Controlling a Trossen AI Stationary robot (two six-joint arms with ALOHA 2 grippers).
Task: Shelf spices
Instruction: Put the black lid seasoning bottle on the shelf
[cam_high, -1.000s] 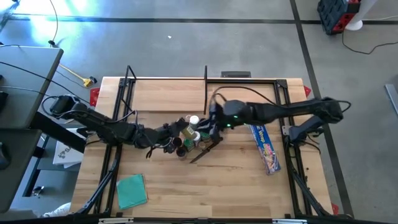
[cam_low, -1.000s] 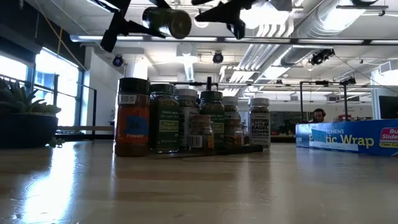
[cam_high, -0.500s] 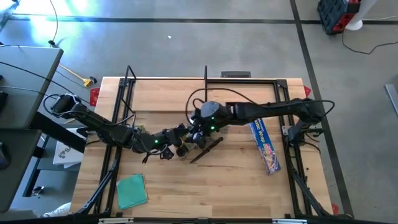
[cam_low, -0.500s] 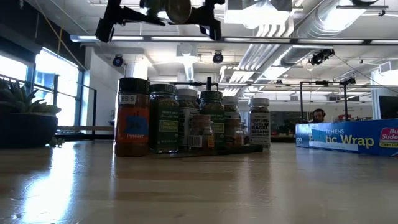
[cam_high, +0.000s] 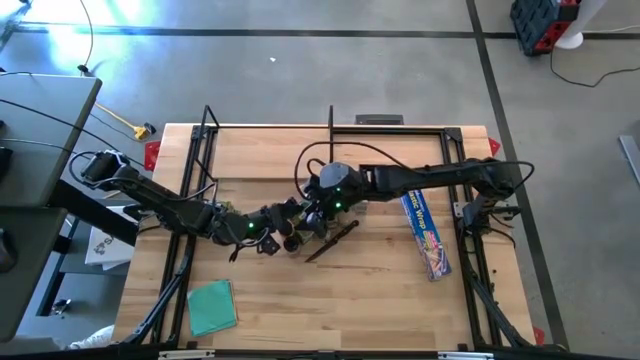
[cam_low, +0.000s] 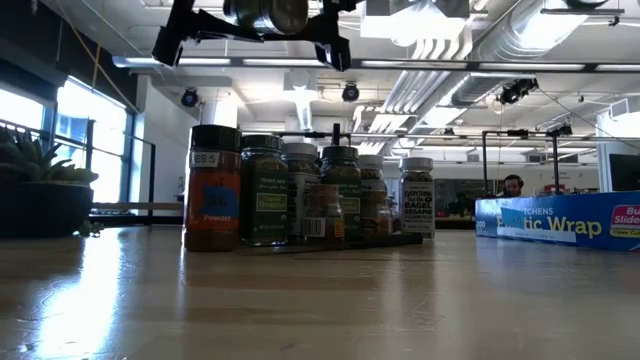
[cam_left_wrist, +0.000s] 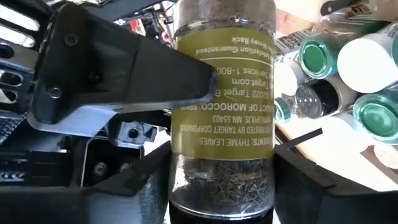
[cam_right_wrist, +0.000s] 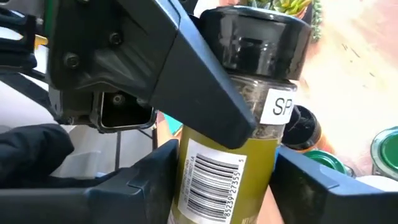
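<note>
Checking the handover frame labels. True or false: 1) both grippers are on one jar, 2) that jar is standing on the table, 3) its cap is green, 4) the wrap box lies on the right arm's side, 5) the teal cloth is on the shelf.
1) Left gripper and right gripper both on the jar: true.
2) False: it is held above the table, over the other jars.
3) False: the cap is black.
4) Wrap box: true.
5) False: the cloth lies on the table, near the front edge.
</note>
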